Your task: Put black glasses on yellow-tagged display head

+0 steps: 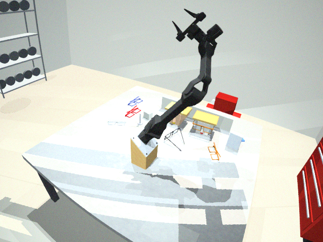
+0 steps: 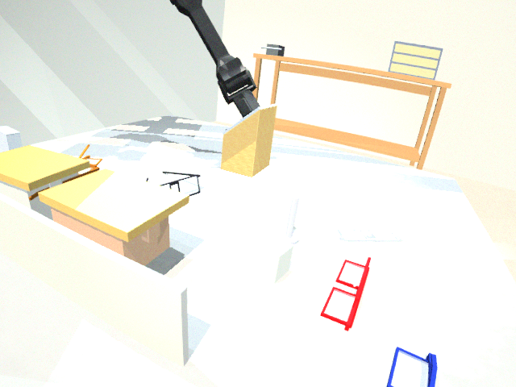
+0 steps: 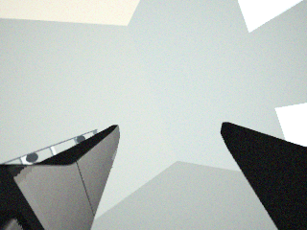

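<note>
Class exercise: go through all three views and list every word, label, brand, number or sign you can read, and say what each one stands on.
None: no readable word, number or brand appears in any view.
The striped panel on the wooden shelf unit shows plain yellow bands only.
The red box and red cabinet carry no lettering.
The yellow-topped stands show no readable tag text at this size.

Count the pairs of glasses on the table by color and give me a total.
Black glasses: 1
Orange glasses: 1
Red glasses: 1
Blue glasses: 1
Pale, near-clear glasses: 1
Total: 5 pairs, all lying on the table; the gripper is open, raised and empty.
</note>
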